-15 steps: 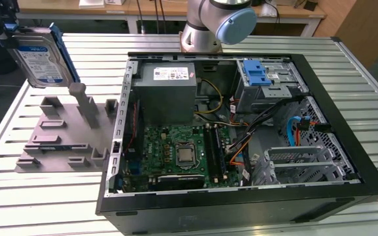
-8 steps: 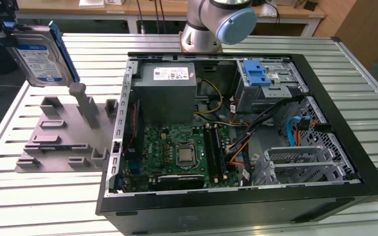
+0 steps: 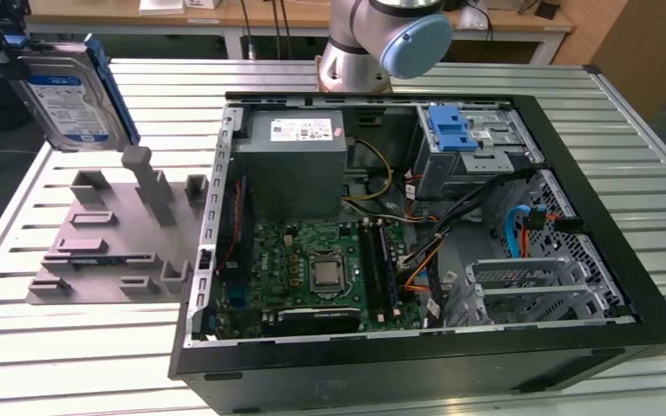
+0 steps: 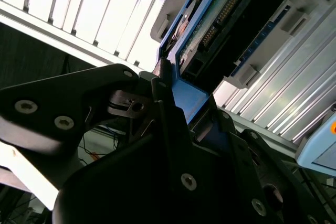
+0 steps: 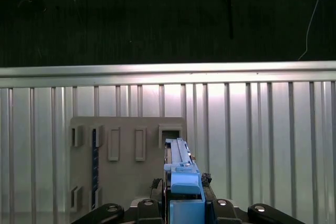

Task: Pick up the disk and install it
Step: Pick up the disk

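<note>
Grasp closed: the end effector (image 4: 184, 100) clamps narrow on the blue carrier frame of the disk (image 4: 220, 19), with one black finger (image 4: 164, 95) pressed along the frame's edge in the second wrist view. The disk extends straight out past the fingertips and appears edge-on in the first wrist view. Beneath it: grey slotted stand (image 5: 126, 161), lying on the slatted metal tabletop (image 5: 262, 145). In the exterior view the disk (image 3: 73, 95) is upright in the air at the upper left, label facing the camera, above the stand's far end and apart from it. Just beside the stand, to the exterior view's right: open computer case (image 3: 223, 260), motherboard (image 3: 322, 269) exposed. At its far side: metal drive bay with blue latch piece (image 3: 454, 130). Beyond the case: arm base (image 3: 380, 43).
</note>
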Available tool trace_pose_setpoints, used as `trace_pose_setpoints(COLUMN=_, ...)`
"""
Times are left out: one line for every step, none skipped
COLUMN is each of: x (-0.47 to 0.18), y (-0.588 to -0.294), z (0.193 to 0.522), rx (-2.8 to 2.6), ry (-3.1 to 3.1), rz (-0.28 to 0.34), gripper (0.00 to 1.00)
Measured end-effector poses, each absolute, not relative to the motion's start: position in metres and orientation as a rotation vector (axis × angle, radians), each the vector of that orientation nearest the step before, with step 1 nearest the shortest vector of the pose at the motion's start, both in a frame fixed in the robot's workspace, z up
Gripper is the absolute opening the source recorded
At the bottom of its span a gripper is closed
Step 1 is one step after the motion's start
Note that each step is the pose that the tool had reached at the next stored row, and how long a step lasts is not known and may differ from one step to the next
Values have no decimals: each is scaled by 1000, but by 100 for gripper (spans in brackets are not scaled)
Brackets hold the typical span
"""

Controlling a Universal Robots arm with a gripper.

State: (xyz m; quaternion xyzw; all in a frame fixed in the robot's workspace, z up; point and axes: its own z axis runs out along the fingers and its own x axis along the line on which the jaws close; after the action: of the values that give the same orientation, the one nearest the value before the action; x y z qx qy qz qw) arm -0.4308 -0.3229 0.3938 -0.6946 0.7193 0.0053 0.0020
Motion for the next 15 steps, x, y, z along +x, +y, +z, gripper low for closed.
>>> trace_pose_setpoints(x=-431, y=-323, z=394, rx=-2179, ry=2257, rz=17, gripper=36)
trace_pose_setpoints(x=-431, y=-323, z=395, rx=-2179, ry=2257, rz=17, gripper=36)
trace_pose_setpoints(x=-431, y=-323, z=395, rx=-2180, ry=2257, rz=17, gripper=36)
trace_pose_setpoints(x=-431, y=-323, z=396, rx=-2179, ry=2257, rz=17, gripper=36)
trace_pose_setpoints(x=-431, y=-323, z=396, rx=-2179, ry=2257, rz=17, gripper=36)
trace_pose_setpoints(x=-431, y=-323, z=397, rx=-2179, ry=2257, rz=17, gripper=36)
trace_pose_setpoints(x=-431, y=-323, z=397, rx=-2179, ry=2257, rz=17, gripper=36)
trace_pose_setpoints(x=-431, y=-323, z=398, rx=-2179, ry=2257, rz=17, gripper=36)
trace_pose_setpoints(x=-431, y=-323, z=398, rx=-2179, ry=2257, rz=17, gripper=36)
trace_pose_setpoints(x=-431, y=-323, z=398, rx=-2179, ry=2257, rz=17, gripper=36)
trace_pose_setpoints(x=-431, y=-323, z=399, rx=-2179, ry=2257, rz=17, gripper=36)
trace_pose_setpoints(x=-431, y=-322, z=399, rx=-2179, ry=2257, rz=17, gripper=36)
trace_pose_setpoints(x=-431, y=-322, z=400, rx=-2179, ry=2257, rz=17, gripper=36)
trace_pose_setpoints(x=-431, y=-322, z=401, rx=-2180, ry=2257, rz=17, gripper=36)
trace_pose_setpoints(x=-431, y=-322, z=401, rx=-2180, ry=2257, rz=17, gripper=36)
